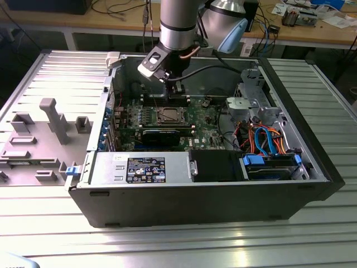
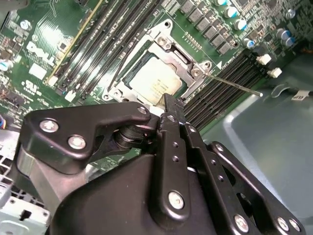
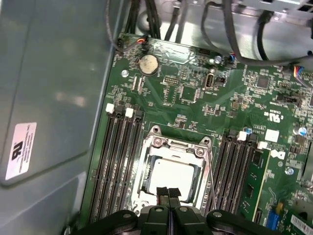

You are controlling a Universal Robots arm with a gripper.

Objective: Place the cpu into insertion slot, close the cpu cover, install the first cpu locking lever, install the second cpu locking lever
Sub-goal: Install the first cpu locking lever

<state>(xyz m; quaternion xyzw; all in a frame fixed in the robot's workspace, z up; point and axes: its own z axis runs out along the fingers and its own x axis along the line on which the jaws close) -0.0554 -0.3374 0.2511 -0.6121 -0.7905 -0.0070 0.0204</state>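
I see my arm (image 1: 177, 22) hanging straight down over the motherboard (image 3: 195, 93), its gripper (image 3: 168, 191) clenched empty, tips together just above the cpu (image 3: 173, 171) lying under the cpu cover (image 3: 178, 148).

**Workshop Setting, Evenly Lit**

Laid out on a wide table of ribbed silver-grey aluminium slats (image 1: 167, 245), stretching from the near edge out to both sides of the exterior view. Backed by a long light-wood workbench (image 1: 312, 34) along the far edge. Strewn there with black cables (image 1: 120, 8) toward the exterior view's left and white papers (image 1: 341, 19) toward its right. Held up by a pale grey bench leg (image 1: 71, 39), with deep shadow beneath the benchtop. Lit brightly and evenly, with a soft pale sheen along the nearest slats.
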